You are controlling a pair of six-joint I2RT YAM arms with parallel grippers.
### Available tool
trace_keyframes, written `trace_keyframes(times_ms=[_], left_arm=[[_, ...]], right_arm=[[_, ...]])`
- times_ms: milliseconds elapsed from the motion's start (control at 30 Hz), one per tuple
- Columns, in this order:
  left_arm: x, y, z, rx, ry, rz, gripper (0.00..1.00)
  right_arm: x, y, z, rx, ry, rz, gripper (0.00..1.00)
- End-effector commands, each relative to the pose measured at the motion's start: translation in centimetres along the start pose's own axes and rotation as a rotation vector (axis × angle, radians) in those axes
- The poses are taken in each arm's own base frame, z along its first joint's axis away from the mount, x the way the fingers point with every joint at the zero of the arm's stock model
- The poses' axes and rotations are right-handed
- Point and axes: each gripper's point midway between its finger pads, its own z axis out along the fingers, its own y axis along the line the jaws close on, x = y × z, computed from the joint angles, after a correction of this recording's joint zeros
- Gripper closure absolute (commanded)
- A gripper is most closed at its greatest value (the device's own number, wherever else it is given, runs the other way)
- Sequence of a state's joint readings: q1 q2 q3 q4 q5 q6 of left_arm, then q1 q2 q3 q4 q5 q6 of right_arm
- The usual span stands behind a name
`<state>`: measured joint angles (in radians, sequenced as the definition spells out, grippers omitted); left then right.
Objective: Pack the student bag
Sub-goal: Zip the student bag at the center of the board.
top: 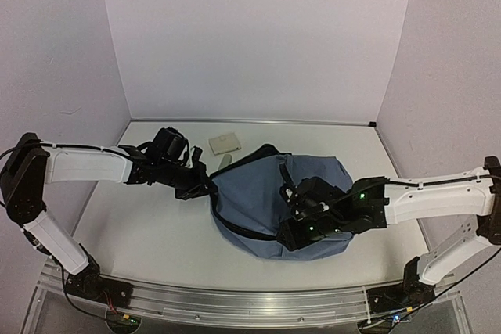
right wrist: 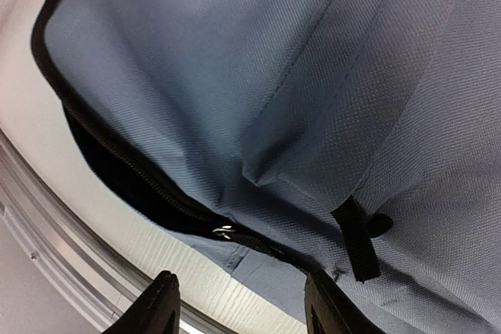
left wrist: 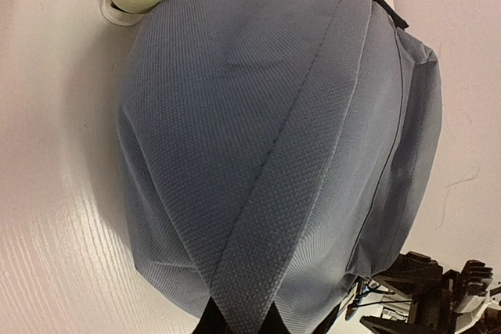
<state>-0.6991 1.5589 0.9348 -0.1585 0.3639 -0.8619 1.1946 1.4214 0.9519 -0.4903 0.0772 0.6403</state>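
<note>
Two arms on one bag here. The student bag (top: 258, 193) lies slumped in the middle of the table (top: 141, 232), between the arms. It's a big floppy grey-blue thing with black trim.

Left gripper (top: 200, 185) is clamped tight at the bag's left edge. In its wrist view a band of fabric (left wrist: 290, 185) runs straight down towards the fingers, so I'd say it's pinching the bag to pin it down or keep it taut.

Right gripper (right wrist: 246, 309) hangs over the bag's right half with its fingers spread and nothing between them. It's pointed right at the zip (right wrist: 156, 181), which is partly undone with a dark gap showing, and the metal pull (right wrist: 224, 231) sits just above the fingers. My guess is it's lining up to grab that pull or the lip of the opening.

A small beige item (top: 225, 143) sits on the table behind the bag, not in yet.
</note>
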Motion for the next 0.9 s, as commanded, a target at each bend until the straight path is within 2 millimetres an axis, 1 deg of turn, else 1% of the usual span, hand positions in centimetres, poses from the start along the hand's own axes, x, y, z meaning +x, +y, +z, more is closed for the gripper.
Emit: trace_keyframes(times_ms=[0, 167, 267, 400, 467, 700, 767, 867], left_arm=[[-1.9, -2.4, -0.8, 0.062, -0.051, 0.038, 1.0], [-1.9, -2.4, -0.8, 0.065, -0.048, 0.035, 1.0], [-1.8, -2.4, -0.8, 0.063, -0.045, 0.036, 1.0], [-1.7, -2.3, -0.8, 0.058, -0.042, 0.038, 1.0], [-1.8, -2.3, -0.8, 0.057, -0.043, 0.038, 1.0], [-1.7, -2.3, -0.7, 0.058, -0.037, 0.035, 1.0], [-1.7, -2.4, -0.7, 0.059, -0.034, 0.035, 1.0], [-1.7, -2.4, -0.7, 0.059, -0.033, 0.034, 1.0]], right_arm=[[0.6, -1.8, 1.0, 0.092, 0.006, -0.011, 0.45], [0.7, -2.2, 1.6, 0.116, 0.012, -0.048, 0.45], [0.9, -1.8, 1.8, 0.091, 0.024, -0.063, 0.52], [1.2, -1.7, 2.0, 0.079, 0.036, -0.071, 0.61], [1.4, -1.6, 2.0, 0.066, 0.042, -0.073, 0.63], [1.7, -2.2, 2.6, 0.098, 0.043, -0.088, 0.64], [1.7, -2.2, 2.9, 0.106, 0.047, -0.093, 0.68], [1.5, -2.2, 3.2, 0.115, 0.043, -0.099, 0.81]])
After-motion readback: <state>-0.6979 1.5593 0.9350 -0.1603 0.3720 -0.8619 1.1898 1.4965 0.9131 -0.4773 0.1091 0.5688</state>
